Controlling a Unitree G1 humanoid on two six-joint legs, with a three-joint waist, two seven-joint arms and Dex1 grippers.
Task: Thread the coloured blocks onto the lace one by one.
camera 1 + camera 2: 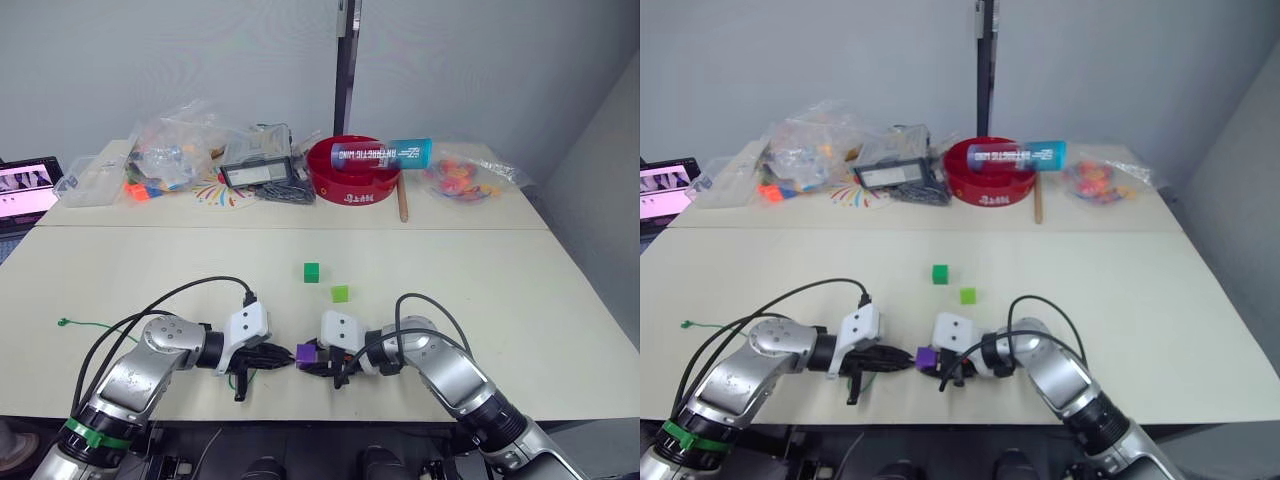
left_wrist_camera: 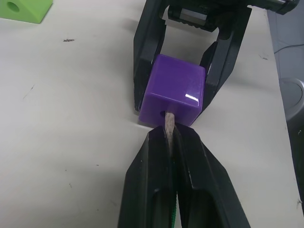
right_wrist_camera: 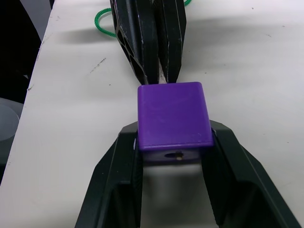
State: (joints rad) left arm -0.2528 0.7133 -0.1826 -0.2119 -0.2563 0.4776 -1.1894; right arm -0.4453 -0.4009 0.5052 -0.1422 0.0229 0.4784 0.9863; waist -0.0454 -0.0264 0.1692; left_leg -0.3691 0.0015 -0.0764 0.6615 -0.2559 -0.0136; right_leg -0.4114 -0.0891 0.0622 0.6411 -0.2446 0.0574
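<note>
My right gripper (image 1: 312, 357) is shut on a purple block (image 1: 307, 353) near the table's front edge. My left gripper (image 1: 283, 356) faces it, shut on the pale stiff tip (image 2: 168, 124) of the green lace (image 1: 95, 323). The tip enters the hole in the purple block (image 2: 175, 92), and in the right wrist view it shows inside the block's (image 3: 173, 114) other hole. The lace trails off to the left, ending in a knot (image 1: 62, 322). A dark green block (image 1: 311, 271) and a light green block (image 1: 340, 293) lie loose on the table beyond the grippers.
At the back stand a red bowl (image 1: 352, 170) with a blue tube across it, clear bags (image 1: 175, 150) of parts, a small scale (image 1: 256, 170), a wooden stick (image 1: 403, 201) and a screen (image 1: 25, 190) at far left.
</note>
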